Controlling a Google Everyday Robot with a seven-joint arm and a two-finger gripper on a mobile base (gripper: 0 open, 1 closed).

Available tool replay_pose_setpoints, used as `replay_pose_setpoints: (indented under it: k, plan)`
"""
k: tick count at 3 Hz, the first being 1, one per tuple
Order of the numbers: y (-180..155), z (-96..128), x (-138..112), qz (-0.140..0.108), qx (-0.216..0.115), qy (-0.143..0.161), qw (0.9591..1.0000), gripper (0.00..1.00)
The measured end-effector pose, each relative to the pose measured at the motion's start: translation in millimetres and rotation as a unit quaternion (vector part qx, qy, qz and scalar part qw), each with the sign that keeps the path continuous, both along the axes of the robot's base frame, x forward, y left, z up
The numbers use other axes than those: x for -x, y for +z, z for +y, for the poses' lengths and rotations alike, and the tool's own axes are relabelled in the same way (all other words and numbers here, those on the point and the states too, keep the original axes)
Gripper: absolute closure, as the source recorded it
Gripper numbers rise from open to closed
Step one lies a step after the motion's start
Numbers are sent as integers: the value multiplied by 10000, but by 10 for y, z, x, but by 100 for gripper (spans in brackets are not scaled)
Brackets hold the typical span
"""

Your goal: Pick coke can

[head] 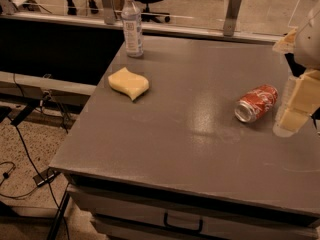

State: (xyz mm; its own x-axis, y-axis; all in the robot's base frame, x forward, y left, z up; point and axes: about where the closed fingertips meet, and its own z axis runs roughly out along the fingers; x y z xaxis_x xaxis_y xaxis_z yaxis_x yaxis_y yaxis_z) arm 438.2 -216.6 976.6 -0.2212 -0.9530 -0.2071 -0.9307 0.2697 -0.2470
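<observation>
The coke can (256,103), red with white lettering and a silver end facing the front left, lies on its side on the grey table (190,149), towards the right. My gripper (299,101) is at the right edge of the camera view, just right of the can. Its pale yellowish fingers (292,119) point down over the table. It holds nothing that I can see.
A clear plastic water bottle (132,24) with a white cap stands at the table's back left. A yellow sponge (129,83) lies left of centre. A glass partition with metal posts (233,11) runs behind the table. Cables lie on the floor at left.
</observation>
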Motion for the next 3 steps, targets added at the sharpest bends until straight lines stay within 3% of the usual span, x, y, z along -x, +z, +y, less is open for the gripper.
replay_pose_setpoints:
  k: [1,2,3]
  plan:
    - [0,0,0,-1,0,0,10000,0]
    - [-39,-107,-208,-322,392,52,9987,0]
    - [-60,-240,-457,-563,730,372,9950,0]
